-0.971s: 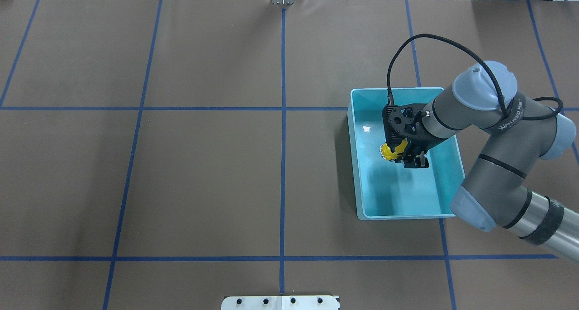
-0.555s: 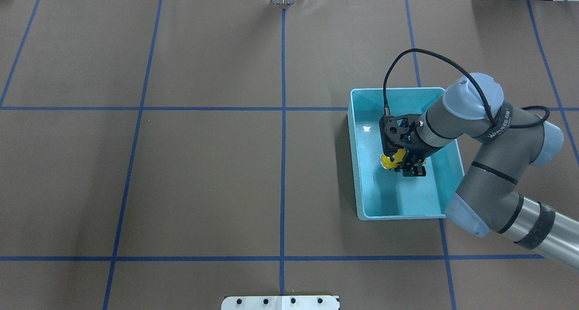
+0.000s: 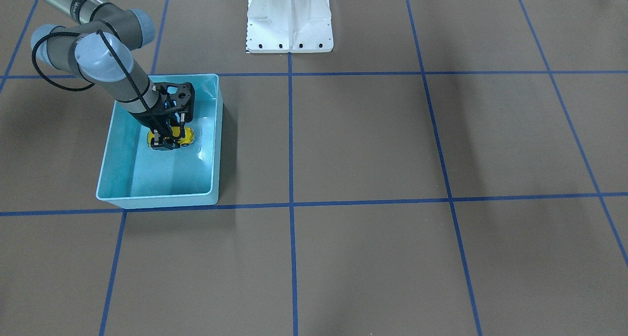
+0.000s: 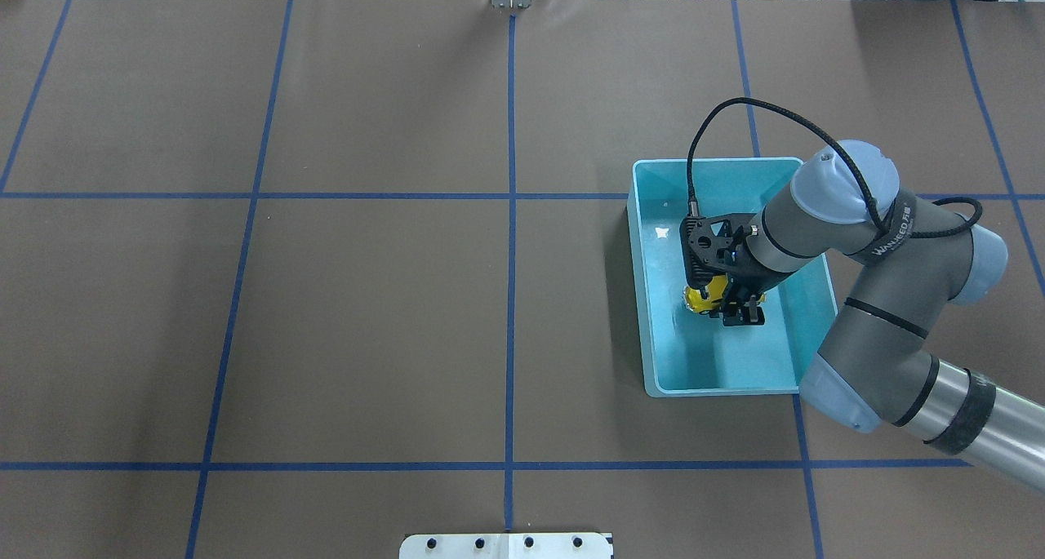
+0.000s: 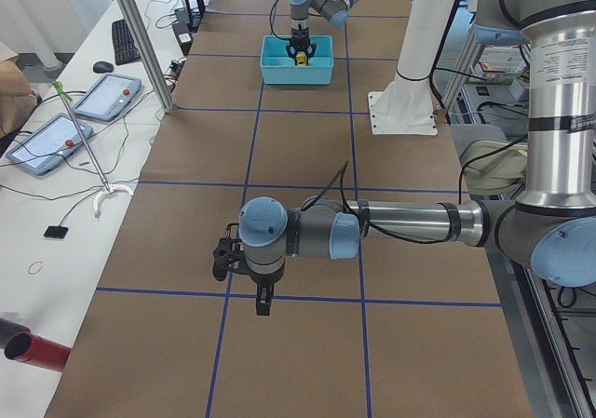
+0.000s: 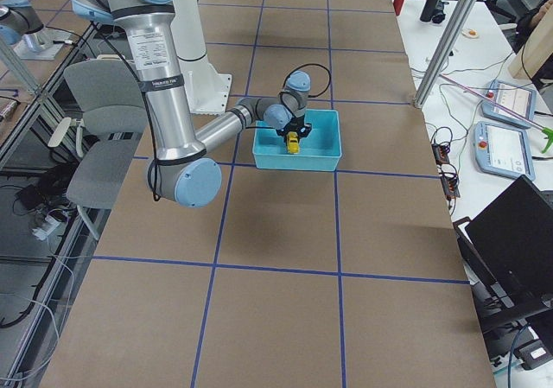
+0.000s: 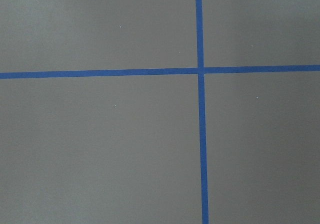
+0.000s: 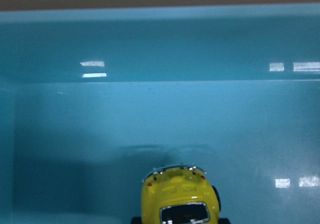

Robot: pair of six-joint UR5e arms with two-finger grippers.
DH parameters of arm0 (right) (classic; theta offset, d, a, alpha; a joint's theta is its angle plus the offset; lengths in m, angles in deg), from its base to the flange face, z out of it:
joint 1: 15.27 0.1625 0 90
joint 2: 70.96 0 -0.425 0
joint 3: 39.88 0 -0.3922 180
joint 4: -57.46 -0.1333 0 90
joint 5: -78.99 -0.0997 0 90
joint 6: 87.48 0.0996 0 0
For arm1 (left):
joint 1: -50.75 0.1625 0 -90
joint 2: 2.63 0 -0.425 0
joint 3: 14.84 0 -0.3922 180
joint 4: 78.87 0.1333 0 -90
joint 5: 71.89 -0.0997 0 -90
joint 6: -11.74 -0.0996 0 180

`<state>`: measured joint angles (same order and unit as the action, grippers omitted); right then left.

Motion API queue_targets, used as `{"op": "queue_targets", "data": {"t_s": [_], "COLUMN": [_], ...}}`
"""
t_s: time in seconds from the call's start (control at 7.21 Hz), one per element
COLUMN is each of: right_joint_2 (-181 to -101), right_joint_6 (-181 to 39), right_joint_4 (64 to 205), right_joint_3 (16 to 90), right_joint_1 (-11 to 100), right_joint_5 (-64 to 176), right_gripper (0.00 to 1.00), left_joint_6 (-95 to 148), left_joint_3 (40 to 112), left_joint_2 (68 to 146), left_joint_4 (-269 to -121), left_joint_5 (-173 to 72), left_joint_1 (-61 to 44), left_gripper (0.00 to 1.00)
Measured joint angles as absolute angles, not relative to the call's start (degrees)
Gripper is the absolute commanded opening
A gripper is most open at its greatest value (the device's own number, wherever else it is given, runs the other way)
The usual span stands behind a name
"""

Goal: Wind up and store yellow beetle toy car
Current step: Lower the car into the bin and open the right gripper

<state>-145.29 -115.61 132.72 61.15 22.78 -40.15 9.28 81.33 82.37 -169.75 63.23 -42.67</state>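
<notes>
Right gripper (image 4: 722, 304): clamped on the yellow beetle toy car (image 4: 702, 296), jaws either side of its body.

Car location: inside the turquoise bin (image 4: 702, 171), around the middle and low over the floor. The wrist view shows the car's end and a faint shadow just ahead of it. Can't tell if the wheels are touching yet.

What just changed: over the last second the right arm has sunk deeper into the bin, and the car went down with it.

What that means: looks like the storing step, nearly finished. My guess is all that's left is to let go and lift clear.

Wound up or not: no way to tell from here.

Left gripper (image 5: 264, 304): hanging over the brown table (image 4: 367, 298), well away from the bin. It only shows in one side view, so I can't tell whether it's open or closed.
</notes>
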Motion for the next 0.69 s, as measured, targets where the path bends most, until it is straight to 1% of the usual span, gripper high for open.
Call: {"op": "queue_targets", "data": {"t_s": [0.42,0.69], "right_joint_2": [-145.7,-146.7], "right_joint_6": [-115.2,-108.8], "right_joint_4": [132.8,133.3], "right_joint_3": [63.3,69.1], "right_joint_1": [23.3,28.6], "right_joint_5": [-40.7,-43.3], "right_gripper": [1.00,1.00], "left_joint_6": [9.3,9.3], "left_joint_3": [81.1,81.1], "left_joint_2": [82.4,82.4], "left_joint_4": [-169.7,-169.7], "left_joint_5": [63.2,63.2], "left_joint_1": [-42.7,-42.6], "left_gripper": [1.00,1.00]}}
